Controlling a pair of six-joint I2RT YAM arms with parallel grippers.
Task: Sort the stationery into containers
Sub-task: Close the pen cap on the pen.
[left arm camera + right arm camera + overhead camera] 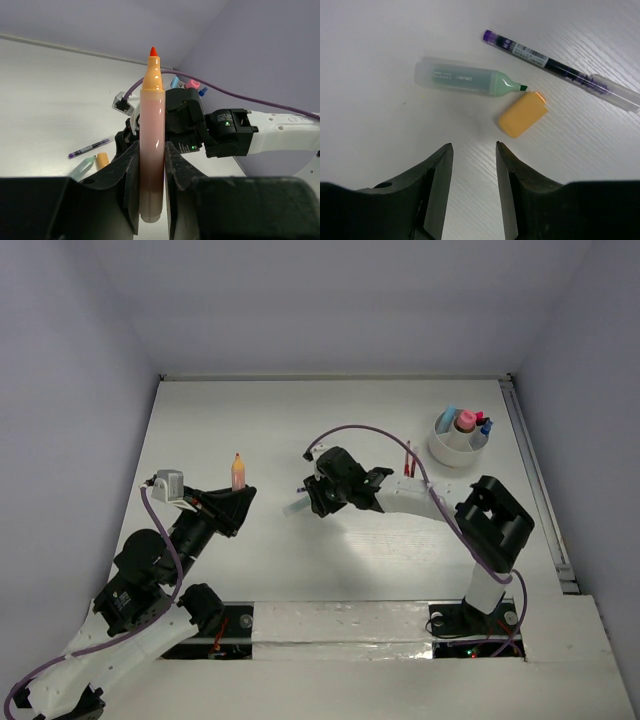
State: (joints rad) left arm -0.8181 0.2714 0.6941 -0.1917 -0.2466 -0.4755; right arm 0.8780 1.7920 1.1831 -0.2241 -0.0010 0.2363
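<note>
My left gripper (238, 496) (151, 150) is shut on an uncapped orange marker (238, 472) (152, 130), which stands tip-up above the table's left-centre. My right gripper (308, 502) (474, 144) hovers open over the table's middle with nothing between its fingers. Just beyond its tips lie a pale-green highlighter (465, 80) (82, 167) with its nib bare, an orange cap (522, 114) (102, 160) and a thin purple pen (560, 70) (90, 148). The white cup (455, 448) stands at the back right and holds pink and blue markers (465, 421).
A thin red pen (408, 458) lies just left of the cup. The right arm's elbow (492, 520) rises over the right side of the table, and a purple cable (380, 432) loops above its wrist. Walls close the table on three sides.
</note>
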